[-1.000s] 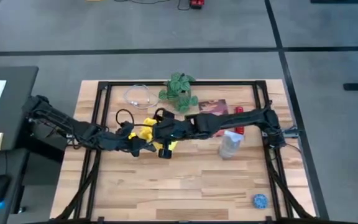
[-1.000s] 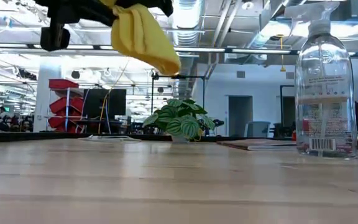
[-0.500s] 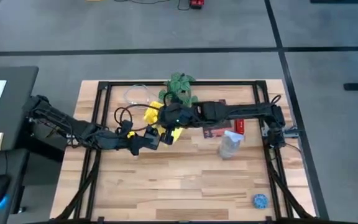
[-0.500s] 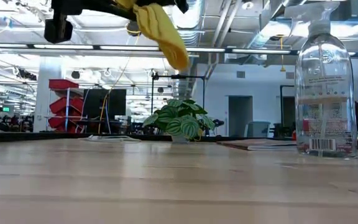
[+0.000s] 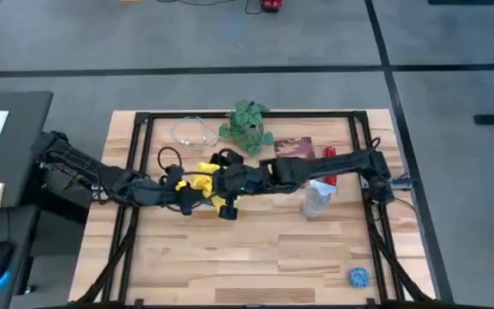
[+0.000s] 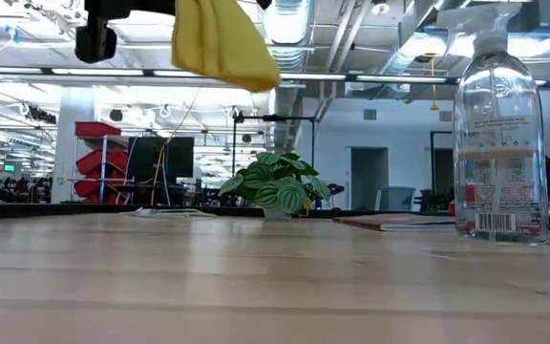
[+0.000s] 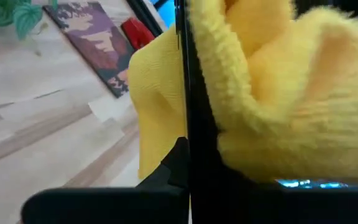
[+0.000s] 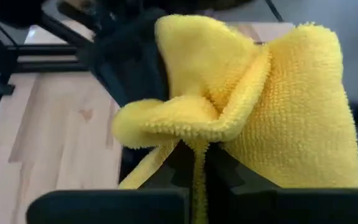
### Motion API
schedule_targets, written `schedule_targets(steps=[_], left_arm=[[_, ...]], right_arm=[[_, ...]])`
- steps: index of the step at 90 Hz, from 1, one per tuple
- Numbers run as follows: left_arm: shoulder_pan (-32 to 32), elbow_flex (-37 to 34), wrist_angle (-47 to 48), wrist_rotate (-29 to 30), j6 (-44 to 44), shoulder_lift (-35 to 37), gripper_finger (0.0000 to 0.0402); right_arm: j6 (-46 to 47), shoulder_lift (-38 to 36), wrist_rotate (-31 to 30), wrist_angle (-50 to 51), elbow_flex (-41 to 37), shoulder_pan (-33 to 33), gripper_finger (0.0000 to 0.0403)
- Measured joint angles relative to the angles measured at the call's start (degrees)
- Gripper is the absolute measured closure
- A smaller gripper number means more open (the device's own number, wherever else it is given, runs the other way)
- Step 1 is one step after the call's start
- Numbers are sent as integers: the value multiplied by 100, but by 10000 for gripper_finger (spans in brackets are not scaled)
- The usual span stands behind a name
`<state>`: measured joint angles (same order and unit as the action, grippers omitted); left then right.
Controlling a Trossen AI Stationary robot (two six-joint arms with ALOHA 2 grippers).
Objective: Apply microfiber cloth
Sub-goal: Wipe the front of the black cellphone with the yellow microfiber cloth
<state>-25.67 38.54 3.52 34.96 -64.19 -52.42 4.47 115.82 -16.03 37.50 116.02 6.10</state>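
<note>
Both hands meet over the middle of the bench, and the microfiber cloth hangs between them, well clear of the wood. The right hand is pinched closed on a fold of the cloth: its wrist view shows yellow pile bunched between the two dark fingers, with loose flaps rising ahead of them. The left hand sits just beside it, touching the same cloth, and its wrist view is filled with yellow fabric pressed against one finger; whether it truly grips or only leans on the cloth I cannot tell. Half a second ago the right hand had carried the cloth away toward the plant, apart from the left hand; now it has swung back so the bundle lies against the left hand again, and in the low view the cloth hangs broader and more bunched than it did. That reads as wiping in progress, not a regrasp or handover: no phone or other surface shows under the hands, so it is the left hand that the right one wipes, back and forth, and the applying itself is already under way. The spray bottle stands off beyond the right hand's arm.
</note>
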Motion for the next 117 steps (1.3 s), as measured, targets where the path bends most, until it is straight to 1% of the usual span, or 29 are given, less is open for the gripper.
schedule_targets(steps=[8, 15, 31, 42, 59, 68, 72, 81, 98, 106, 117], left_arm=[[-41, 0, 10, 78, -54, 4, 395], [-51, 0, 10, 79, -104, 4, 395], [-50, 0, 26, 110, -123, 4, 395], [-50, 0, 34, 101, -82, 8, 395], [-60, 0, 65, 78, 9, 4, 395], [-73, 0, 27, -22, 75, -7, 395], [-67, 7, -4, -1, 73, 3, 395], [-72, 9, -25, 187, 44, 6, 395], [-80, 9, -28, 266, -75, 9, 395], [-81, 9, -5, 264, -122, 9, 395], [-92, 9, 1, 200, -141, 9, 395]], right_arm=[[2, -128, -64, 183, -6, -189, 403], [71, -182, -150, 148, 0, -324, 403], [385, -204, -313, 113, -6, -377, 403], [415, -142, -304, 50, -8, -204, 403], [412, 49, -38, -83, -6, 248, 403], [375, 62, -35, 24, -17, 389, 403], [325, 52, -128, 67, -9, 388, 403], [294, -54, -363, 311, -15, 273, 403], [313, -246, -377, 630, -15, -160, 403], [503, -308, -422, 754, -8, -302, 403], [918, -318, -421, 781, -11, -302, 403]])
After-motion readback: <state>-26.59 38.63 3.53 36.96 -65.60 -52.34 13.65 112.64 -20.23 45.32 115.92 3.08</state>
